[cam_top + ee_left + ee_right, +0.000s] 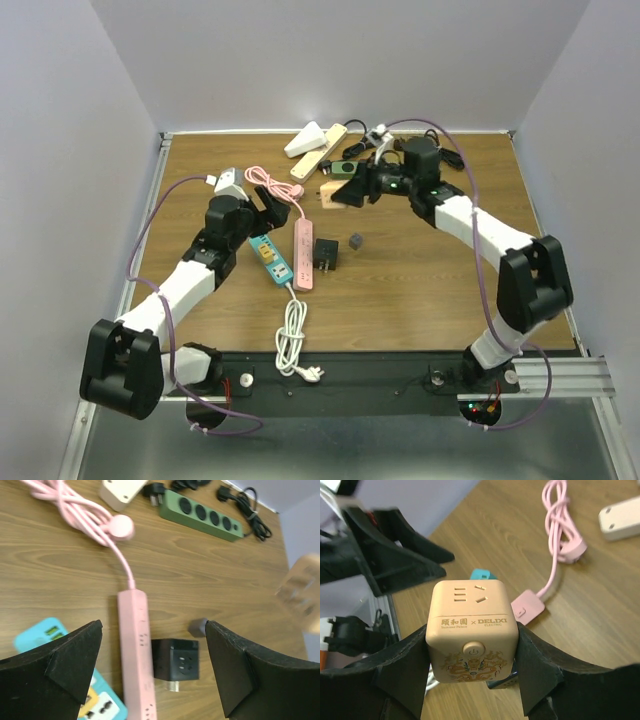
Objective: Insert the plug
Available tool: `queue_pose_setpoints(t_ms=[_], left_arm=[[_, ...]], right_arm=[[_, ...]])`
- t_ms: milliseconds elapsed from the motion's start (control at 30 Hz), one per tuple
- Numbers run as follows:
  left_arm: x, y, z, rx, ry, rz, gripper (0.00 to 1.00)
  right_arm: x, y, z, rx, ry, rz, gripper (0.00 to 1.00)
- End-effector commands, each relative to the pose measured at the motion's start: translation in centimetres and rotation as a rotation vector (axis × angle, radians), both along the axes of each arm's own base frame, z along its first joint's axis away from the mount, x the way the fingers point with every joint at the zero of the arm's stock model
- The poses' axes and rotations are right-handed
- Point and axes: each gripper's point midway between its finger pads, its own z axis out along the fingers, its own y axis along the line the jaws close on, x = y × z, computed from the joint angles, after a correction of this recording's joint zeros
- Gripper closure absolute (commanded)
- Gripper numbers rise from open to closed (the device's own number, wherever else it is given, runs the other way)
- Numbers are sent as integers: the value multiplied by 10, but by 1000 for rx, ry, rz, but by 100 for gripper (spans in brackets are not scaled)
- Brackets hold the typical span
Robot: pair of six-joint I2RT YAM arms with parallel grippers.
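Observation:
My right gripper is shut on a beige cube socket, held above the table near the pink power strip's far end. My left gripper is open and empty, above the pink power strip and a black cube adapter that lies on its side with metal prongs showing. A teal power strip lies left of the pink one. The beige cube's own prongs are hidden.
A small dark grey cube sits right of the black adapter. A green power strip, beige and white strips and black cables lie at the back. A coiled pink cable and a white cable lie nearby.

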Motion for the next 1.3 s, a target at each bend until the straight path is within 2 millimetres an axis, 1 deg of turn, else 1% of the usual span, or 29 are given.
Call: queue_pose_setpoints(t_ms=[0,33,67,100,133,200,233,300,333,400,433,500,533,667,800,1000,1067,1133,1200,1233,1267], left_arm=[[18,13,30,34,-72,35,5],[19,16,28,45,-67,45,6],[19,20,24,56,-56,59,5],[20,22,22,60,-52,65,5],[20,23,20,63,-47,67,5],[19,26,18,70,-46,75,5],[19,26,17,71,-46,74,5],[19,25,14,76,-43,65,6],[19,24,11,78,-38,56,5],[20,20,7,78,-31,34,6],[21,18,2,82,-20,24,6],[22,14,-1,79,-19,2,6],[23,11,-4,75,-13,-11,6],[27,7,-11,77,-9,-32,7],[31,1,-18,82,7,-56,8],[35,-1,-19,89,3,-65,9],[36,-2,-20,86,4,-71,9],[36,-4,-20,86,5,-79,9],[35,-6,-21,90,4,-88,9],[35,-10,-24,100,4,-101,9],[35,-13,-25,103,6,-110,9]], right_arm=[[8,27,-9,-90,-53,2,99],[4,35,-20,-126,-29,0,100],[5,40,-26,-150,-32,0,99],[1,48,-31,-167,-29,4,99],[0,51,-33,-174,-27,4,100],[-6,55,-50,-221,11,-6,100],[-7,57,-55,-231,22,-6,100],[-11,59,-63,-245,43,-8,100],[-17,63,-72,-262,63,0,100],[-23,66,-80,-279,78,0,100],[-28,69,-88,-294,91,0,99],[-31,72,-95,-303,110,2,99],[-35,74,-103,-313,133,9,100],[-41,80,-119,-336,167,11,100],[-46,85,-127,-345,188,22,100],[-48,92,-131,-354,194,10,100],[-47,92,-137,-362,207,3,100],[-47,87,-145,-381,219,-17,100],[-46,83,-146,-393,216,-41,100],[-47,77,-152,-413,218,-61,100],[-47,75,-153,-419,217,-72,100]])
